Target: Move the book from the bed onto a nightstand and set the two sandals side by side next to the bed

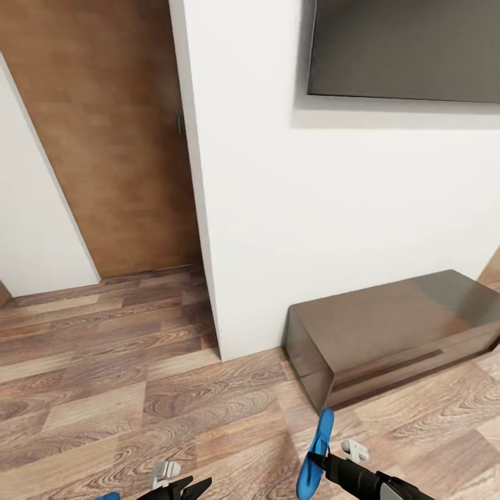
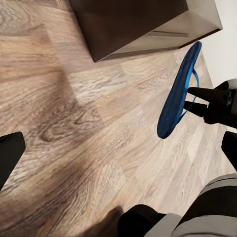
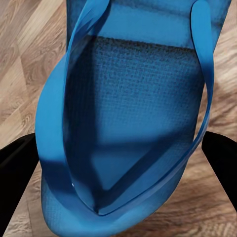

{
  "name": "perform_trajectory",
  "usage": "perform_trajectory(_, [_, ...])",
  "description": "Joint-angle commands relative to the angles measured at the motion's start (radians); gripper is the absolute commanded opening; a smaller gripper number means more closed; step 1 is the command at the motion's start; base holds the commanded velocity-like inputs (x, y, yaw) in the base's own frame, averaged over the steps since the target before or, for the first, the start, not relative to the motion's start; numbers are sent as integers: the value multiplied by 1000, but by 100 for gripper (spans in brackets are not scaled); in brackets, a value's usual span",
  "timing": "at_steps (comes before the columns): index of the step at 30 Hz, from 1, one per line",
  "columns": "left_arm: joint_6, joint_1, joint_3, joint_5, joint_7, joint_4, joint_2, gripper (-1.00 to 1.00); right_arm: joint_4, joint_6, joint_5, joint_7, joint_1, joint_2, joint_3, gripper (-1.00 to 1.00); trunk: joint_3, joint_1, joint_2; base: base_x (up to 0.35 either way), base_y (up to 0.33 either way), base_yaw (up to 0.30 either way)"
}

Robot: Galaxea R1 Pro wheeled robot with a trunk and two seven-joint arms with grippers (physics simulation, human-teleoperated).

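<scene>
**Sandal carried on edge while the robot faced a wall**

One blue sandal (image 1: 316,455) hung in the air above the wood-plank floor (image 1: 104,389), standing on edge with its toe end down, gripped by the right claw (image 1: 321,464). The right claw was closed on the strap side of the sandal, whose straps and sole sat between the dark fingers in the right wrist view; that hold probably kept it clear of the floor for travel. A sliver of blue (image 1: 107,496) showed by the left claw (image 1: 182,487), perhaps the second sandal; whether that claw gripped it I could not tell. Beyond stood a low dark cabinet (image 1: 396,326) against the white wall (image 1: 278,208), under a dark screen (image 1: 406,48), with a wooden door (image 1: 118,139) to the left.
</scene>
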Motion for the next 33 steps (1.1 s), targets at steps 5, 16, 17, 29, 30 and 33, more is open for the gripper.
perform_trajectory(5, [10, 0, 1, 7, -4, 0, 0, 100, 0, 6, -7, 4, 0, 0, 0, -100, -1, 0, 0, 0, 0, 146])
perform_trajectory(16, [10, 0, 1, 7, -4, 0, 0, 100, 0, 6, -7, 4, 0, 0, 0, -100, -1, 0, 0, 0, 0, 235])
perform_trajectory(17, [10, 0, 1, 7, -4, 0, 0, 100, 0, 6, -7, 4, 0, 0, 0, -100, -1, 0, 0, 0, 0, 254])
perform_trajectory(29, [10, 0, 1, 6, -4, 0, 0, 100, -1, 6, -7, 4, 0, 0, 0, -100, -1, 0, 0, 0, 0, 255])
perform_trajectory(30, [10, 0, 1, 7, -4, 0, 0, 100, -1, 6, -7, 4, 0, 0, 0, -100, -1, 0, 0, 0, 0, 255])
perform_trajectory(33, [10, 0, 1, 7, -4, 0, 0, 100, 0, 6, -7, 4, 0, 0, 0, -100, -1, 0, 0, 0, 0, 255])
